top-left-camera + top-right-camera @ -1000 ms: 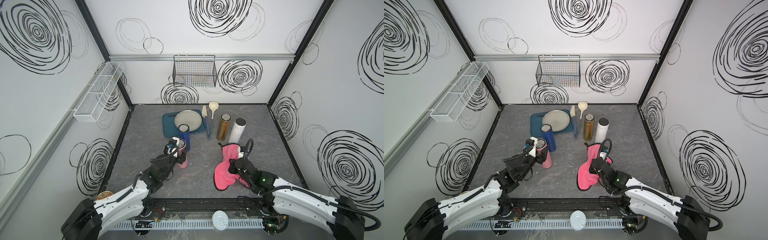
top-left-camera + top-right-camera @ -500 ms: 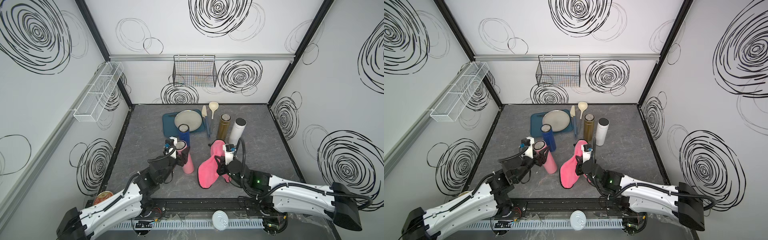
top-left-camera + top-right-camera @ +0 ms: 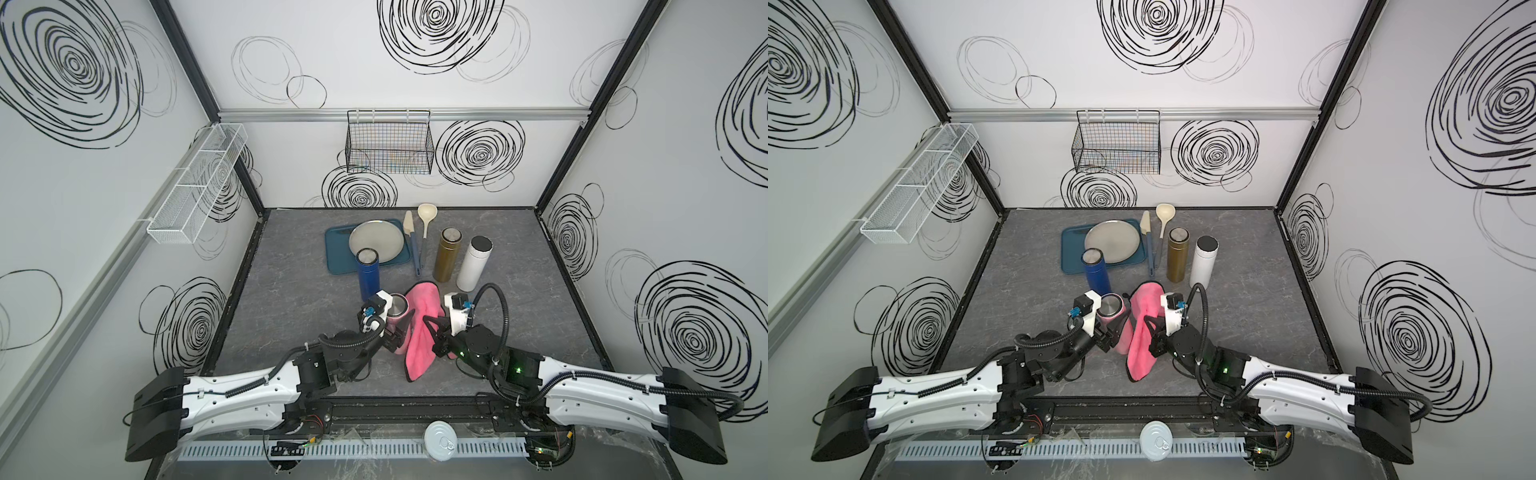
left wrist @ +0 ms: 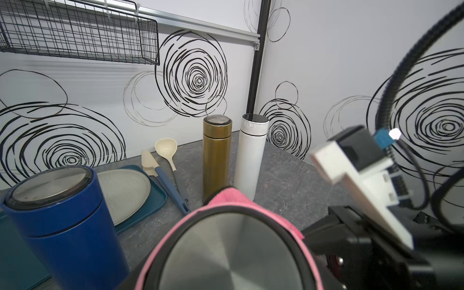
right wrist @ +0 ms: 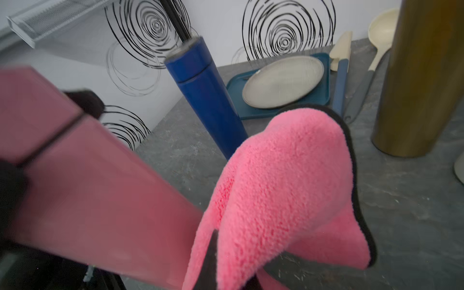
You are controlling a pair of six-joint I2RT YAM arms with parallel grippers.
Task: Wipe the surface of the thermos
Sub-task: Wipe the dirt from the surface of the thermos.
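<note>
The pink thermos (image 3: 395, 323) was up near the front middle of the table (image 3: 291, 299), and the left jaws were clenched around its upper body. The left arm (image 3: 249, 390) reached in from the front edge to hold it. Its steel cap (image 4: 233, 256) filled the left wrist view. In the right wrist view the thermos (image 5: 88, 188) leaned at a steeper slant than the blue thermos (image 5: 208, 100) behind it. Whether its base touched the table could not be told.

On the other side the right arm (image 3: 582, 386) came in, right jaws clamped on the pink cloth (image 3: 419, 332). The cloth hung in a long fold with a dark edge and lay right against the thermos's side, between the two wrists, in both top views (image 3: 1142, 332). Its lower end trailed down to the table.

Behind the action, the blue thermos (image 3: 368, 274) stood upright just beside the pink one. A gold thermos (image 3: 446, 255) and a white thermos (image 3: 473, 264) stood side by side further to the right. A teal tray (image 3: 334, 253) carried a round plate (image 3: 376, 241). A spatula (image 3: 413, 245) and a ladle (image 3: 426, 216) lay between the tray and the gold thermos.
</note>
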